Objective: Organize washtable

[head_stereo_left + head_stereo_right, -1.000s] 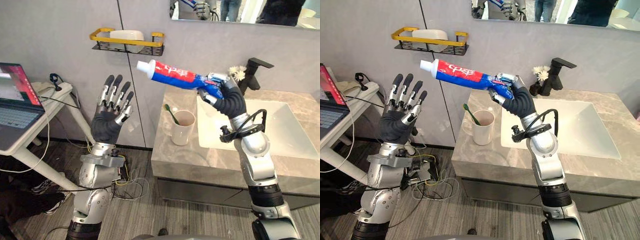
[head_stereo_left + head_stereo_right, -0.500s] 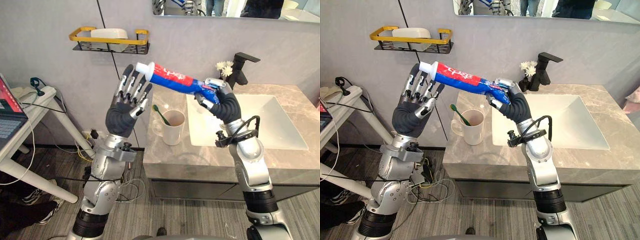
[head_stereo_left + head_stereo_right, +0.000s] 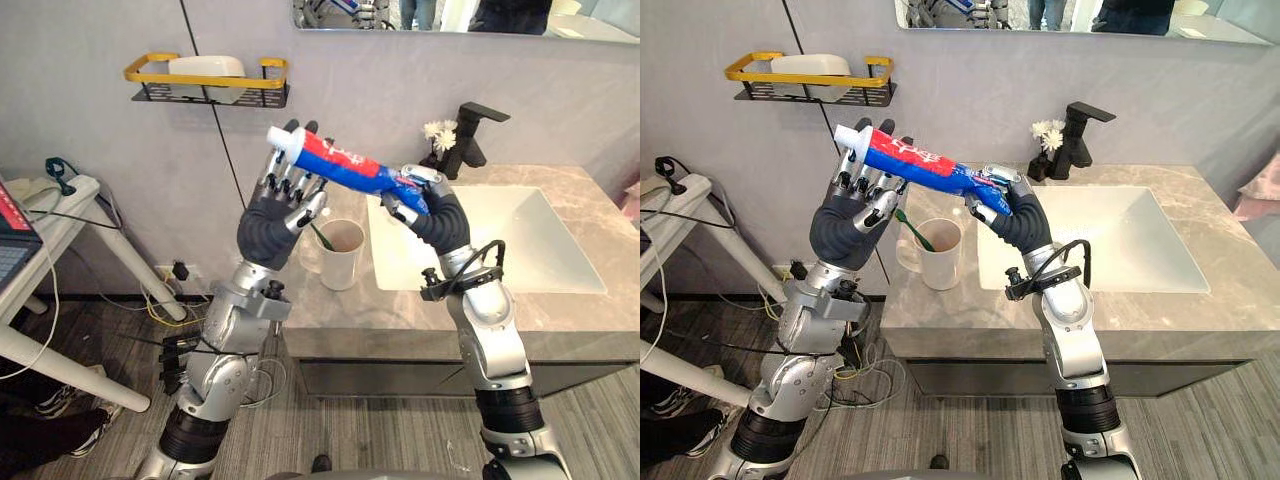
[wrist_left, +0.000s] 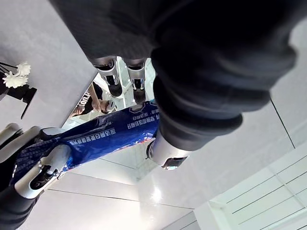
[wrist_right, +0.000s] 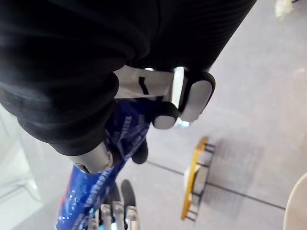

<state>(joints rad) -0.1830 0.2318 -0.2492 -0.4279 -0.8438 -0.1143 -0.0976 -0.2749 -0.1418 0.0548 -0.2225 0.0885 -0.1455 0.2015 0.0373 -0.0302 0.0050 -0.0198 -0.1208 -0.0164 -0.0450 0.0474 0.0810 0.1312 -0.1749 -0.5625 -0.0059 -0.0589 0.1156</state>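
A red, white and blue toothpaste tube (image 3: 345, 165) hangs in the air above the washtable's left end, cap end up and to the left. My right hand (image 3: 435, 215) is shut on its flat tail end, as the right wrist view also shows on the tube (image 5: 96, 191). My left hand (image 3: 275, 215) stands open, its straight fingers (image 4: 111, 79) upright right behind the cap end, touching or nearly touching it. Below the tube a white cup (image 3: 340, 250) holding a green toothbrush (image 3: 915, 230) stands on the grey stone counter (image 3: 330, 320).
A white sink basin (image 3: 520, 250) lies right of the cup, with a black faucet (image 3: 470, 125) and small white flowers (image 3: 433, 130) behind it. A yellow-rimmed wire shelf (image 3: 205, 85) with a white soap dish hangs on the wall. A white side table (image 3: 60, 200) stands at left.
My left hand has moved right, from well clear of the tube to just behind its cap end. The right hand still holds the tube. The camera has shifted.
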